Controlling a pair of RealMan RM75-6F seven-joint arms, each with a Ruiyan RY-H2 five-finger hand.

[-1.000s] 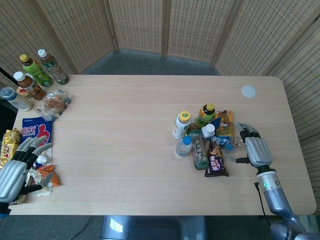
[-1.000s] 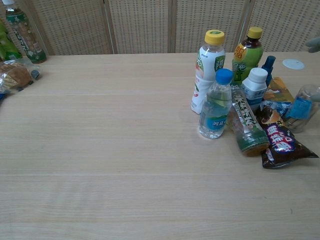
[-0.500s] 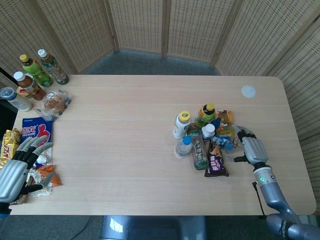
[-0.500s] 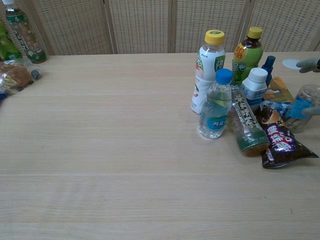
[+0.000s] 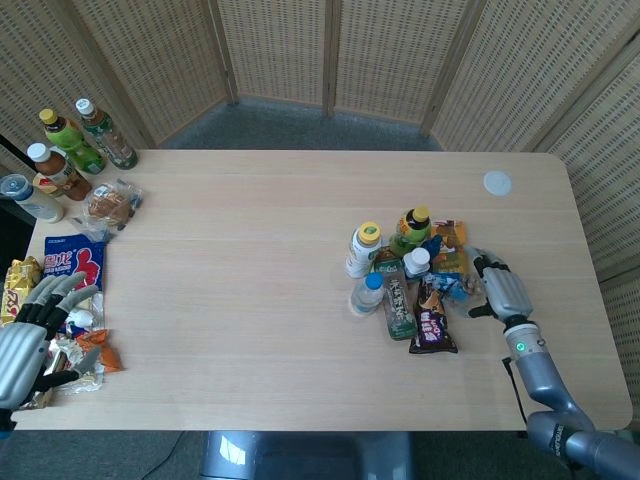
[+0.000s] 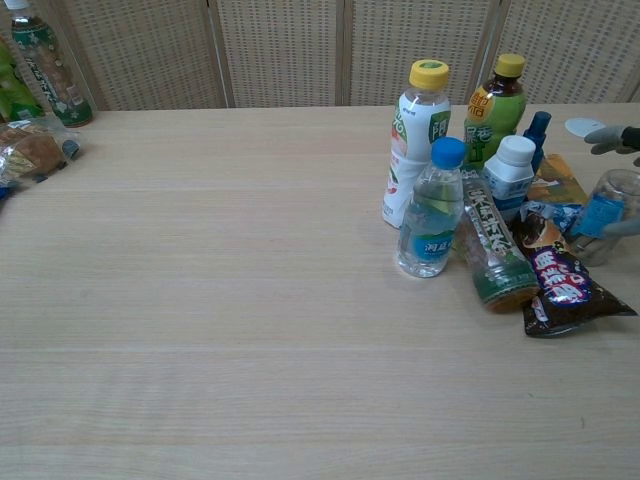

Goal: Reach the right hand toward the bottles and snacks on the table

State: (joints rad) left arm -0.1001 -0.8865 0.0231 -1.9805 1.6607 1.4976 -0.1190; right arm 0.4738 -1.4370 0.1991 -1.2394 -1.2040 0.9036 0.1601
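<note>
A cluster of bottles and snacks stands right of the table's middle. It holds a white bottle with a yellow cap, a green tea bottle, a small blue-capped water bottle, a green bottle lying down and a dark snack pack. My right hand is at the cluster's right side, fingers apart on either side of a clear bottle with a blue label; I cannot tell if they touch it. Its fingertips show at the chest view's right edge. My left hand lies spread over wrappers at the table's left edge.
A white round lid lies behind the cluster. Several bottles stand at the far left corner, with a bagged bun, a blue packet and loose snack wrappers in front of them.
My right hand has crept forward and inward to the cluster; its fingertips now show more at the chest view's right edge. The left hand has slid slightly left.
</note>
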